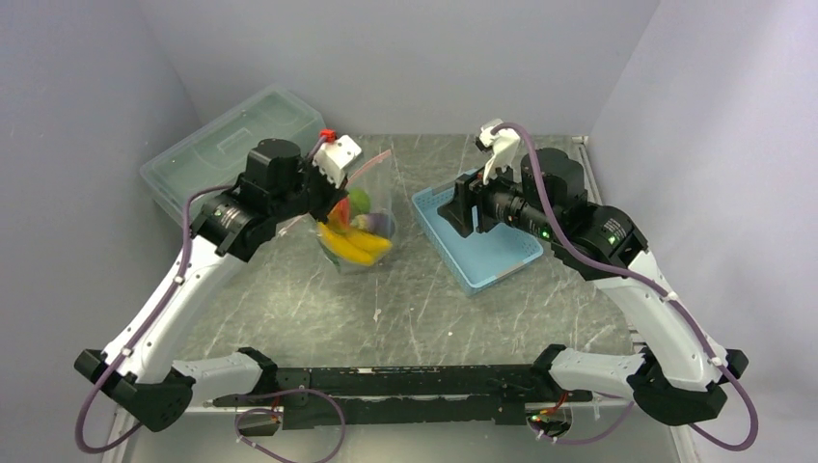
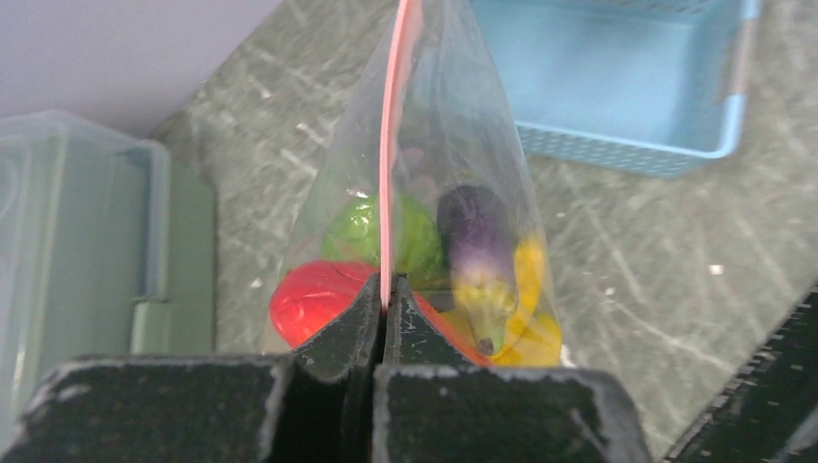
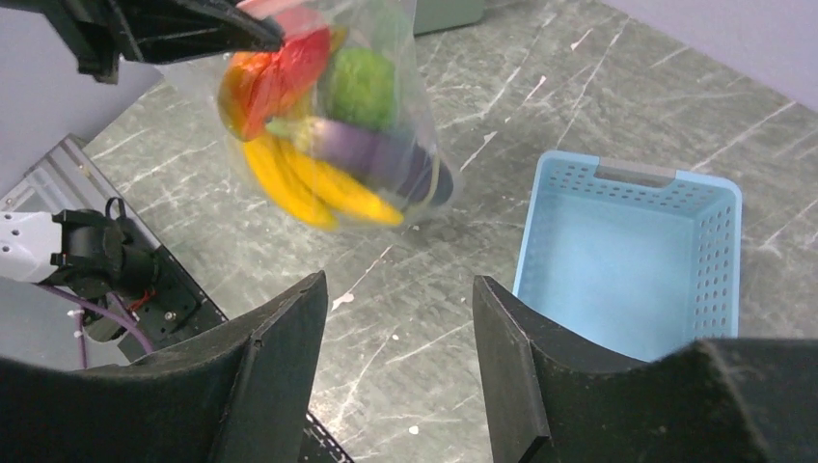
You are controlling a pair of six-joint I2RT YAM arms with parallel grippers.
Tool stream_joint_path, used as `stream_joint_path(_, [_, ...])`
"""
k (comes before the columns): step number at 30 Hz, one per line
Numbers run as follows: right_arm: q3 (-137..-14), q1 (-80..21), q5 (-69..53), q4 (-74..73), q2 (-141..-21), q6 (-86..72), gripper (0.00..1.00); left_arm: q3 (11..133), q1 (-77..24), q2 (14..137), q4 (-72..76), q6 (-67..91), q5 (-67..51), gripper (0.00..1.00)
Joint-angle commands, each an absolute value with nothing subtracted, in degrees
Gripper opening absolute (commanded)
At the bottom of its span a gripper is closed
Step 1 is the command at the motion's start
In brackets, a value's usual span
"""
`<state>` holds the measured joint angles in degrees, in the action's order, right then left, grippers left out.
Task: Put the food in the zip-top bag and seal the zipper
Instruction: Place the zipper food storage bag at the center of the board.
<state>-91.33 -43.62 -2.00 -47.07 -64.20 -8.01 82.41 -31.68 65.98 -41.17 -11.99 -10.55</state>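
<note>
The clear zip-top bag (image 1: 359, 227) hangs from my left gripper (image 2: 386, 289), which is shut on the pink zipper strip (image 2: 389, 154). Inside the bag I see yellow bananas (image 3: 309, 183), a green round lump (image 3: 359, 87), a red piece (image 2: 313, 299) and a purple eggplant (image 2: 477, 241). The bag's bottom hangs clear of the table. My right gripper (image 3: 397, 299) is open and empty, held above the left part of the blue basket (image 3: 632, 260).
The light-blue slatted basket (image 1: 477, 236) sits right of the bag, with nothing in it. A large translucent lidded box (image 1: 227, 145) stands at the back left. Grey walls close in on the left, back and right.
</note>
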Motion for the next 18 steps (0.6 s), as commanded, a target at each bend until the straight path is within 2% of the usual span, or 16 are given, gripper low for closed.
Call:
stream_joint_path(1, [-90.21, -43.34, -0.16, -44.37, -63.15, -9.11, 0.62, 85.68, -31.56, 68.16, -37.24, -20.21, -0.61, 0.00])
stream_joint_path(14, [-85.28, -42.02, -0.11, -43.25, -61.96, -10.20, 0.65, 82.00, -31.58, 79.25, -26.18, -32.98, 13.55, 0.00])
stream_joint_path(18, [-83.86, -41.37, -0.12, -43.09, -61.29, -10.19, 0.68, 79.97, -32.45, 81.16, -26.22, -28.59, 11.17, 0.00])
